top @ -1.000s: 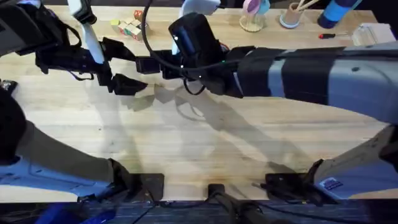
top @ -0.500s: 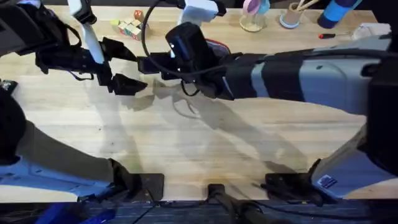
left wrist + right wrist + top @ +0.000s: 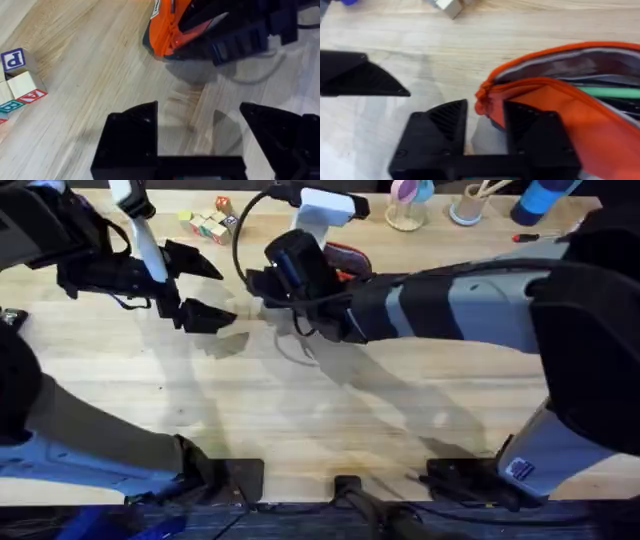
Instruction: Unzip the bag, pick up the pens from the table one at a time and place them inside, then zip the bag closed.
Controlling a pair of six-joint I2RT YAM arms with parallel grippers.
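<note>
Because the bag (image 3: 570, 100) is looking soft and floppy, the right tool (image 3: 485, 117) is closing around its zipper end, while the left tool (image 3: 200, 135) is waiting open.

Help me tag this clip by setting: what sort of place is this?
Probably a lab or workshop bench set up for robot practice. A wooden plank table carries two robot arms, and loose props lie on it: toy letter blocks, cups along the far edge, and an orange bag.
</note>
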